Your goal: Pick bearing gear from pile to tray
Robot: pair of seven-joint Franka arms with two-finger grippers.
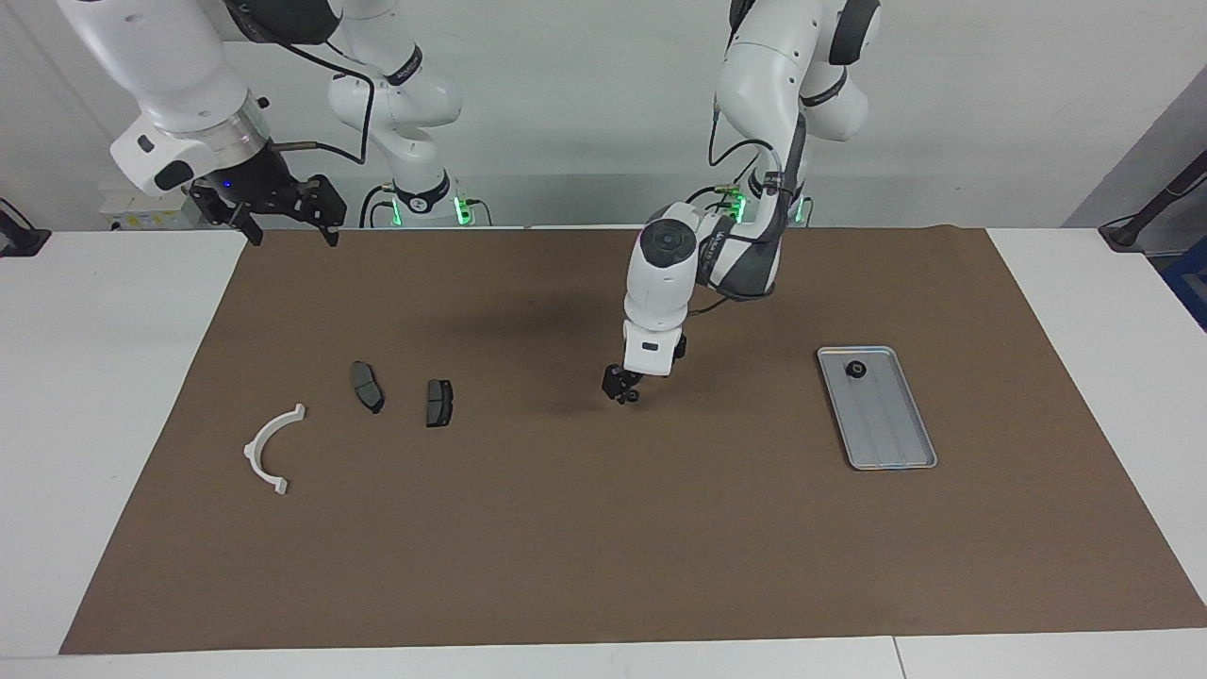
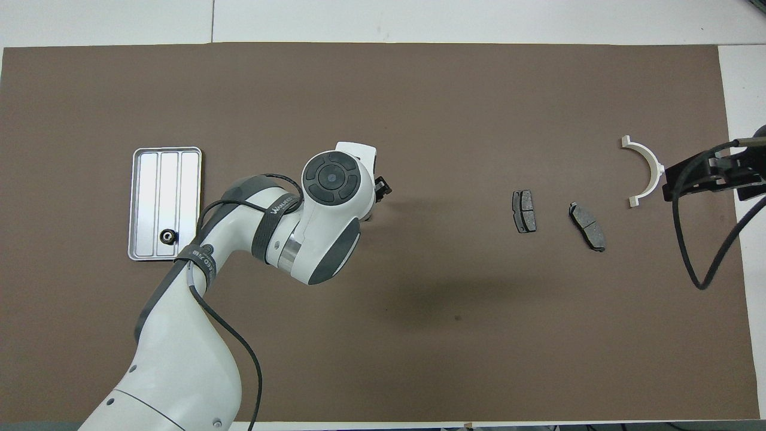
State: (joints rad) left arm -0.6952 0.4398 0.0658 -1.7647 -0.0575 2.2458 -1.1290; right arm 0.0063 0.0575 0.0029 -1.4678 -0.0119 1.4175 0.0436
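While one small black gear (image 1: pixel 856 370) already sits in the tray (image 1: pixel 891 443), the left end effector (image 1: pixel 622 389) hangs spread around a second gear mid-table; the right end effector (image 1: pixel 283 215), spread empty, waits raised.

A white table (image 1: pixel 113 396) carries a large brown mat (image 1: pixel 585 547) that covers the middle of it. Taking the mat as a clock face seen from the facing camera, a silver-grey tray (image 1: pixel 891 434) lies at about three o'clock, flat on the mat, with one small black gear (image 1: pixel 856 370) in its end nearer the robots. Toward nine o'clock sit two dark grey brake pads (image 1: pixel 367 387) (image 1: pixel 438 403), side by side but apart. A white curved arc (image 1: pixel 269 451) lies out near eight o'clock.
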